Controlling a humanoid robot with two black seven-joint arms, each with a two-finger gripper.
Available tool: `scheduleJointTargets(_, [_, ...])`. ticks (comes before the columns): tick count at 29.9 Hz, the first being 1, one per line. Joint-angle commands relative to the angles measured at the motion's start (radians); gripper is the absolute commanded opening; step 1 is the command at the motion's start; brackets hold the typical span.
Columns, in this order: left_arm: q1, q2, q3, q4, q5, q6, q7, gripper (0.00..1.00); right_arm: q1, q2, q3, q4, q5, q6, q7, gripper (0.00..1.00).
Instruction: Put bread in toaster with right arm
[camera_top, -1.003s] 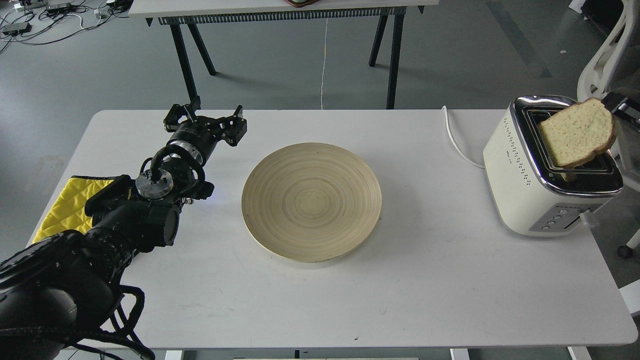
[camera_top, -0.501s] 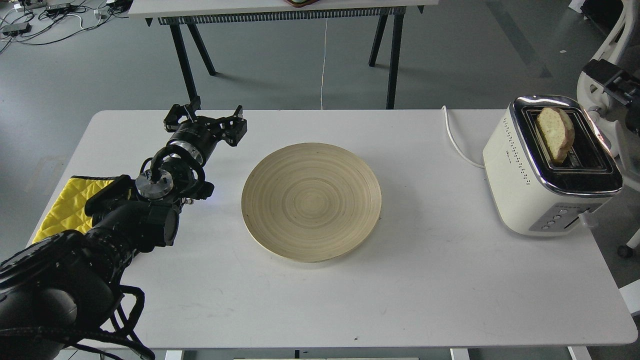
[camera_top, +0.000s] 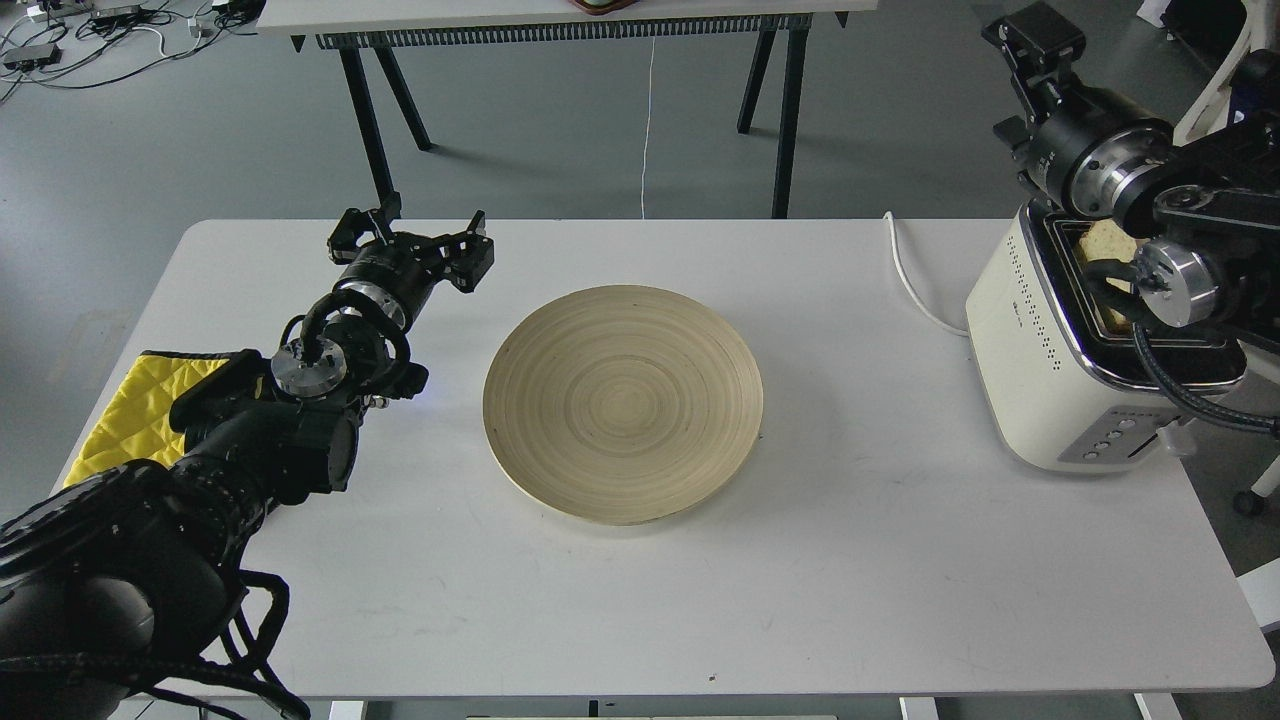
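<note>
The bread (camera_top: 1104, 241) stands in the left slot of the cream-white toaster (camera_top: 1040, 350) at the table's right edge; only its top shows, behind my right arm. My right arm comes in from the right and crosses over the toaster's top. Its gripper (camera_top: 1034, 38) is raised above and behind the toaster, apart from the bread, and holds nothing; its fingers cannot be told apart. My left gripper (camera_top: 428, 224) is open and empty over the table at the far left.
A round wooden plate (camera_top: 520, 340) lies empty at the table's middle. A yellow cloth (camera_top: 125, 410) lies at the left edge under my left arm. The toaster's white cable (camera_top: 912, 285) runs off the far edge. Another table's black legs (camera_top: 775, 110) stand behind.
The bread, held tilted over the toaster a second ago, dropped into the slot. My right gripper let go, rose, and swung up and left above the toaster. The left arm has not moved.
</note>
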Motion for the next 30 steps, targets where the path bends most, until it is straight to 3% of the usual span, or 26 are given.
scheduleJointTargets(1, [0.0,0.0,0.0,0.0,0.0,-0.001,0.0,1.0,-0.083,0.073,0.119,-0.053,0.048,0.068,0.007,0.98])
scheduleJointTargets(5, [0.0,0.0,0.0,0.0,0.0,0.0,0.0,1.0,-0.18,0.165,0.213,-0.174,0.11,0.224,0.042,0.98])
scheduleJointTargets(10, [0.0,0.0,0.0,0.0,0.0,0.0,0.0,1.0,-0.258,0.265,0.243,-0.361,0.224,0.541,0.101,0.98])
scheduleJointTargets(14, [0.0,0.0,0.0,0.0,0.0,0.0,0.0,1.0,-0.305,0.345,0.242,-0.484,0.241,0.735,0.116,0.98])
scheduleJointTargets(20, [0.0,0.0,0.0,0.0,0.0,0.0,0.0,1.0,-0.363,0.425,0.242,-0.575,0.239,0.867,0.121,0.99])
scheduleJointTargets(25, [0.0,0.0,0.0,0.0,0.0,0.0,0.0,1.0,-0.424,0.486,0.237,-0.698,0.235,0.896,0.142,0.99])
scheduleJointTargets(30, [0.0,0.0,0.0,0.0,0.0,0.0,0.0,1.0,-0.45,0.486,0.236,-0.722,0.232,0.92,0.153,0.99])
